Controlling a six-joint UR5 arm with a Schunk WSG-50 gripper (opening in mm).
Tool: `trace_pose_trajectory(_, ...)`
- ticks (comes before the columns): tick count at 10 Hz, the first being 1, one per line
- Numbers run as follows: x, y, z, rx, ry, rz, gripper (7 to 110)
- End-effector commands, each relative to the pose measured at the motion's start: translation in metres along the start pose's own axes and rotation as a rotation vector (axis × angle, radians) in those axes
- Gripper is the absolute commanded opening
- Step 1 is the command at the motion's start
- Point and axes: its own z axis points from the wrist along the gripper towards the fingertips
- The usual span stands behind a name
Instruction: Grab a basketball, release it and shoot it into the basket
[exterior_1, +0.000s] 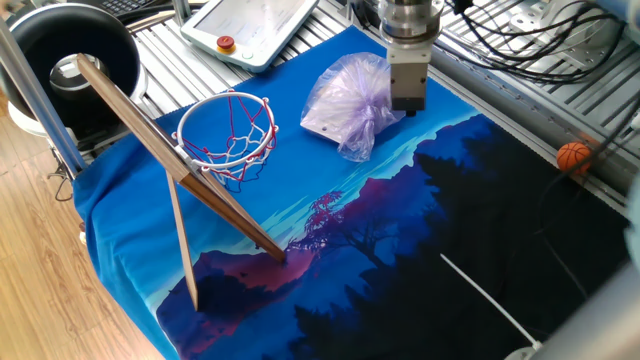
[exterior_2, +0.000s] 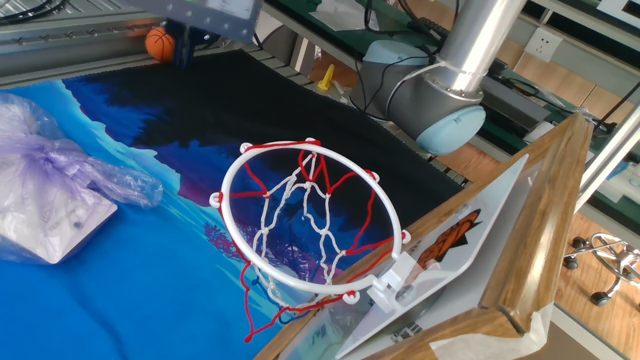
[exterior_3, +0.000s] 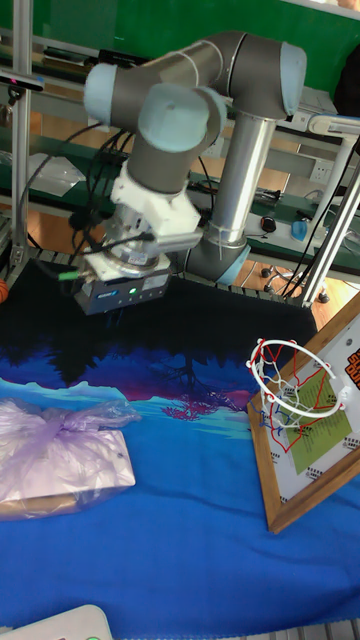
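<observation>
Orange and tiny, the basketball (exterior_1: 574, 156) sits well apart from the end effector (exterior_1: 405, 104), off at the cloth's far edge, with the basket (exterior_1: 227, 137) on the opposite side. Whether the end effector is spread or closed cannot be told; it apparently holds nothing. It should travel clear of the lilac bag (exterior_1: 352, 102) and come down centred over the ball.
</observation>
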Motion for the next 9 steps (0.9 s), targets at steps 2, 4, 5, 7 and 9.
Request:
trace_pose_trajectory(2, 0.062, -0.046, 0.083, 0.012, 0.015, -0.125, 44)
trace_pose_trajectory(4, 0.097, -0.025, 0.088, -0.057, 0.043, -0.154, 44)
trace_pose_trajectory(5, 0.104, -0.029, 0.084, -0.059, 0.056, -0.194, 44)
trace_pose_trajectory(7, 0.100, -0.024, 0.081, -0.079, 0.044, -0.140, 44)
trace_pose_trajectory(9, 0.094, -0.012, 0.080, -0.128, 0.023, -0.065, 44)
